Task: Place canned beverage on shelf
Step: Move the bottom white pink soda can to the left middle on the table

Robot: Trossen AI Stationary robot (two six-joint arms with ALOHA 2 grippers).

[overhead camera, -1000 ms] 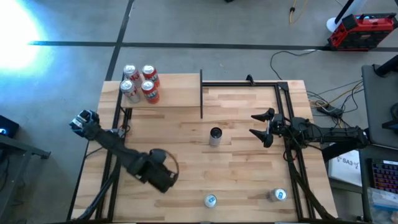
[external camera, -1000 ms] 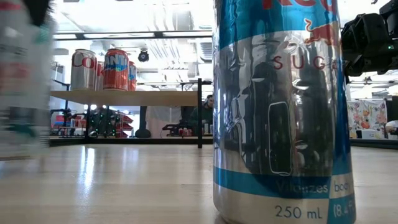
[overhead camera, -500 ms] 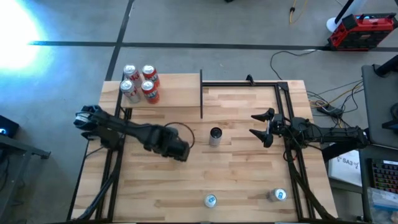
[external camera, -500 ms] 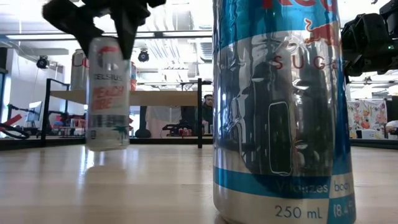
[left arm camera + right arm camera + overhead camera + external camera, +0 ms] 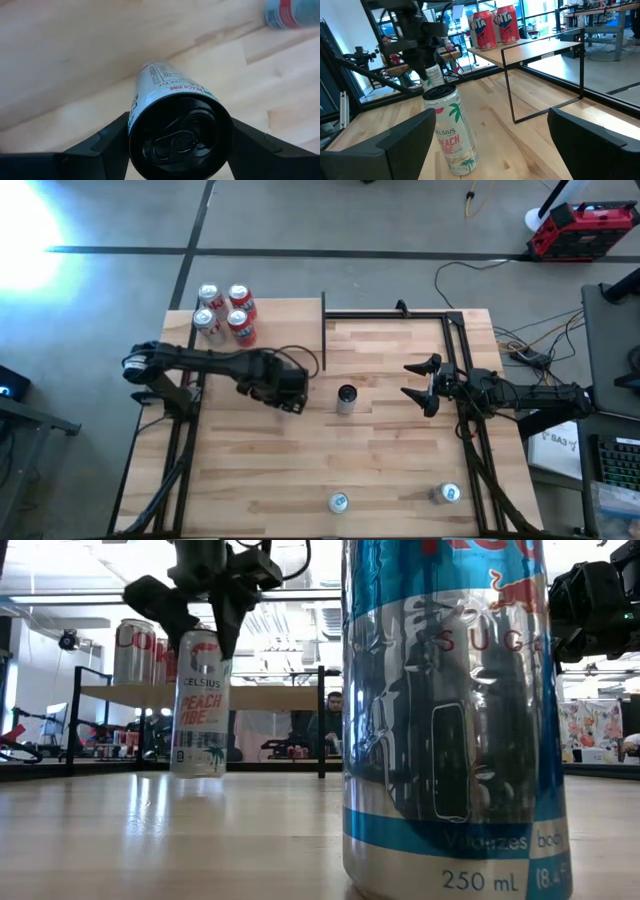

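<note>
Overhead, left to right: shelf (image 5: pixel 270 330) is sitting at the table's far-left corner, carrying four red-and-silver cans (image 5: pixel 226 313). Left gripper (image 5: pixel 290 393) is pinching a Celsius can (image 5: pixel 200 705) by its top, holding it clear of the tabletop (image 5: pixel 400 460), just in front of the shelf. Second Celsius can (image 5: pixel 346 399) is standing mid-table. Right gripper (image 5: pixel 424 384) is waiting beside it, fingers spread.

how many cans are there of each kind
soda cans on the shelf: 4
celsius cans: 2, one in the left pincer
blue-and-silver cans: 2
total: 8
</note>
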